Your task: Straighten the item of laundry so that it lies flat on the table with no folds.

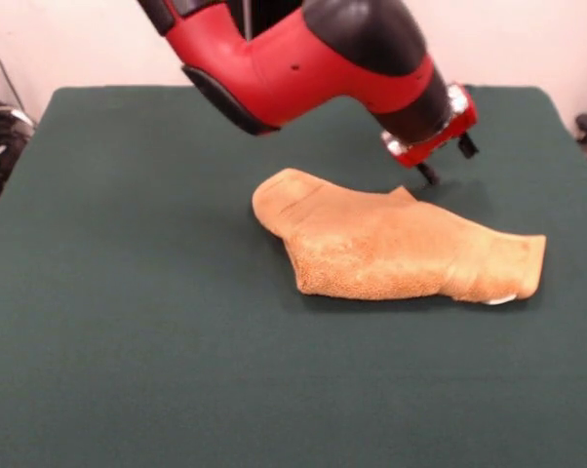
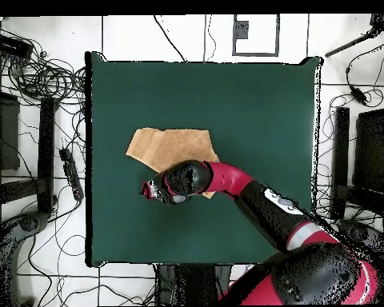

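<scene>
The golden-orange towel (image 1: pixel 391 249) lies crumpled and folded over on the dark green table (image 1: pixel 128 292), a little right of centre, with its white tag (image 1: pixel 501 298) at the near right corner. My gripper (image 1: pixel 448 161) hangs just behind the towel's far edge, slightly above the cloth, open and empty, with its two black fingers (image 1: pixel 466 146) apart. In the overhead view the gripper (image 2: pixel 150 190) sits at the lower left edge of the towel (image 2: pixel 171 148), and the arm covers the towel's lower right part. The table (image 2: pixel 259 120) extends well beyond the towel on all sides.
The red and black arm (image 1: pixel 313 58) reaches over the table's far half. Tangled cables (image 2: pixel 43 76) and black equipment (image 2: pixel 363 160) lie on the floor around the table edges.
</scene>
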